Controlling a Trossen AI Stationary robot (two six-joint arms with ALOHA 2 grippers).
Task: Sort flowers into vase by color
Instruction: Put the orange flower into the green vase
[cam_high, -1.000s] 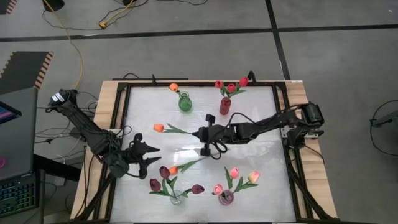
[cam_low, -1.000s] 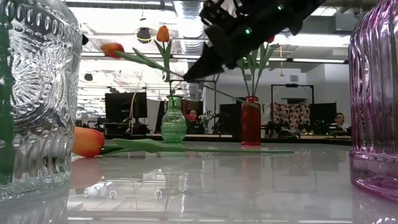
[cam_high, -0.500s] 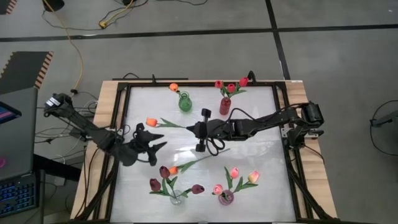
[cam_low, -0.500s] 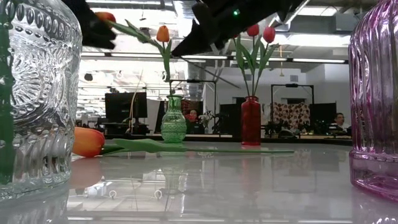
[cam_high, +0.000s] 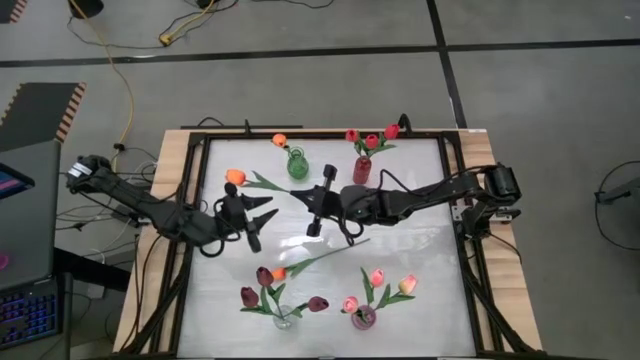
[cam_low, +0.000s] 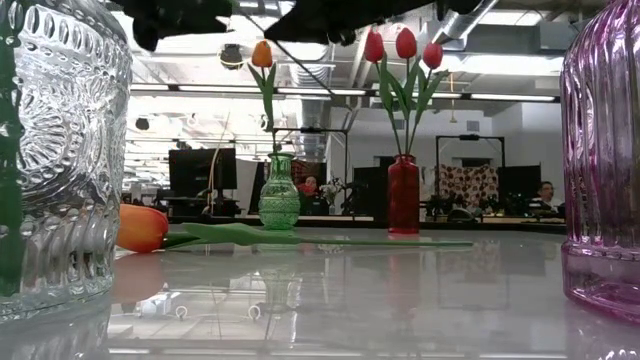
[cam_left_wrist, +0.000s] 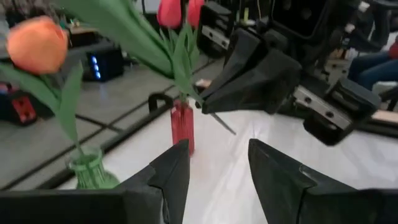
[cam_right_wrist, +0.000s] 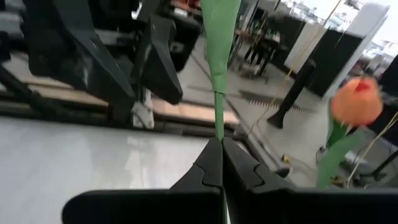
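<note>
My right gripper is shut on an orange tulip whose head hangs in the air left of the green vase. That vase holds one orange tulip. My left gripper is open just near and left of the held stem, touching nothing; in its wrist view its fingers frame the right gripper. A second orange tulip lies flat on the table. Red tulips stand in the red vase. My right gripper pinches the tulip's thin green stem between its two shut fingertips, near the stem's lower end; a short stub sticks out past them. The fingers come in about level from the table's right. The flower is lifted clear, its head toward the table's left.
A clear vase with maroon tulips and a pink vase with pink tulips stand at the near edge, large in the low view's corners. A black frame rims the table. People sit in the room beyond.
My right gripper has carried the orange tulip up and toward the far-left, closer to the green vase; the head has moved left and far. My left gripper has swung toward the far side of the table, close beside the held stem. Both have risen in the low view.
</note>
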